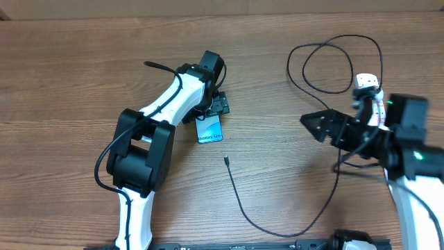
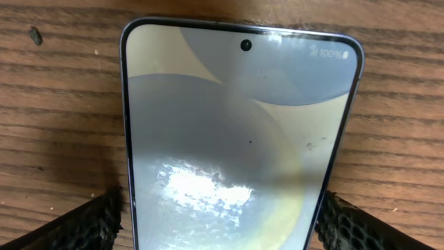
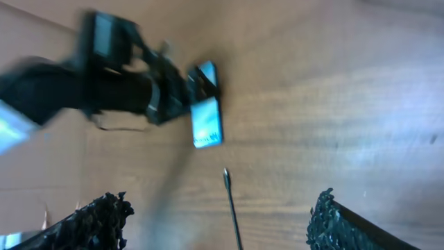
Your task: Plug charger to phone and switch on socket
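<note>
The left gripper (image 1: pixel 210 119) is clamping the phone (image 1: pixel 209 130) by its long edges, with its pads (image 2: pixel 104 219) pressing in from both sides. The phone is lying screen-up near the middle of the table (image 1: pixel 69 69). The right gripper (image 1: pixel 310 123) is hanging wide apart and empty at 3 o'clock from the phone.

The charger (image 1: pixel 234 187) is trailing across the wood. Its connector tip (image 3: pixel 225 172) is lying loose at 5 o'clock from the phone, well apart from both grippers.

The tip is thin, so a pinch could be skidding it sideways or catching it crooked. The cable loop at 12 o'clock from the right gripper is risking a snag on that arm.

The right arm is covering most of the socket (image 1: pixel 368 87), so switch and plug seating are unreadable. The phone's port is showing nowhere, and the right wrist view is blurring.
</note>
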You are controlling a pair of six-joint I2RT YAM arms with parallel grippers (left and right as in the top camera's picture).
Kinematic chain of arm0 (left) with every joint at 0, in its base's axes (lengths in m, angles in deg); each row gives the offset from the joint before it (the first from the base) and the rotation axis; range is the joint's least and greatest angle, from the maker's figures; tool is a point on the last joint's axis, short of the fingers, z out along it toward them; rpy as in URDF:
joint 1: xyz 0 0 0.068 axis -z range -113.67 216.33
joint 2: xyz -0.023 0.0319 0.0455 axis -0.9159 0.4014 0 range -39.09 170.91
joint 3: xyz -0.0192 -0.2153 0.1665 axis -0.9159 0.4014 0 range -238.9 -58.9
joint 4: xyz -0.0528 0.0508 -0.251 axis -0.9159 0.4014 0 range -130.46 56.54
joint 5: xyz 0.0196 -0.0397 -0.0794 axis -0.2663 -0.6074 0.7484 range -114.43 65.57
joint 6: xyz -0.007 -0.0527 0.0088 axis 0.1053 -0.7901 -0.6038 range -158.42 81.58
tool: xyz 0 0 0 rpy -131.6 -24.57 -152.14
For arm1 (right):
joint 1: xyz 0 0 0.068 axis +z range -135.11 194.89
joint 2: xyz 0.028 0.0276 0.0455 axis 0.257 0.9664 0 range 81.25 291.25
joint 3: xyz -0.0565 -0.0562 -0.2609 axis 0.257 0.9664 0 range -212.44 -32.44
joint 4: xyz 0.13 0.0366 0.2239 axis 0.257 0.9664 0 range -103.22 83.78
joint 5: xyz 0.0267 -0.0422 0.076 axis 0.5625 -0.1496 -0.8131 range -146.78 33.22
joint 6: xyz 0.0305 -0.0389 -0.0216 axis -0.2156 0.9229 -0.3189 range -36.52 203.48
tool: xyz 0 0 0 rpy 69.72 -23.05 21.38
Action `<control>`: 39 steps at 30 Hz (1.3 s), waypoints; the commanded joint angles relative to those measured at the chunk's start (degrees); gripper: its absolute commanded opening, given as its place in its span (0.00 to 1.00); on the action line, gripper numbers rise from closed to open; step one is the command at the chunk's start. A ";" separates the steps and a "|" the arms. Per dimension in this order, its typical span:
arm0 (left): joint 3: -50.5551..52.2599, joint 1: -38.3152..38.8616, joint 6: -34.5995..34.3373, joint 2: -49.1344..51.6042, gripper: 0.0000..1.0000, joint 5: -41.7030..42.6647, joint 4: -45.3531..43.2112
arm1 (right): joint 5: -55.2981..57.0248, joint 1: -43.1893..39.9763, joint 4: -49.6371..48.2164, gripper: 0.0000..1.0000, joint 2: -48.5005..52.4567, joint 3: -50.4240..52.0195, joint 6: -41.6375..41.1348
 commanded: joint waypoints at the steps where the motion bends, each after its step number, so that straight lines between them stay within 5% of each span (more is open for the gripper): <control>1: 4.35 1.42 1.49 7.61 0.91 7.37 -2.16 | -0.81 2.93 -2.25 0.87 4.17 2.97 -0.17; 10: 4.35 1.95 1.40 7.61 0.99 7.37 -2.45 | 0.79 13.20 -13.70 0.88 19.02 6.54 -4.42; 19: 4.35 1.99 1.92 7.61 0.91 7.41 -1.81 | 3.45 23.98 -26.51 0.92 30.40 6.54 -9.62; 25: 4.35 1.99 6.40 7.61 0.72 10.10 -2.10 | 5.66 27.50 -30.56 1.00 35.60 6.54 -12.63; 28: 4.35 1.99 6.93 7.61 0.73 11.08 -2.05 | 5.57 27.65 -31.30 1.00 37.70 6.54 -14.40; 39: 4.35 1.88 19.76 7.61 0.74 29.07 2.86 | 3.19 27.65 -34.01 1.00 38.84 6.54 -15.19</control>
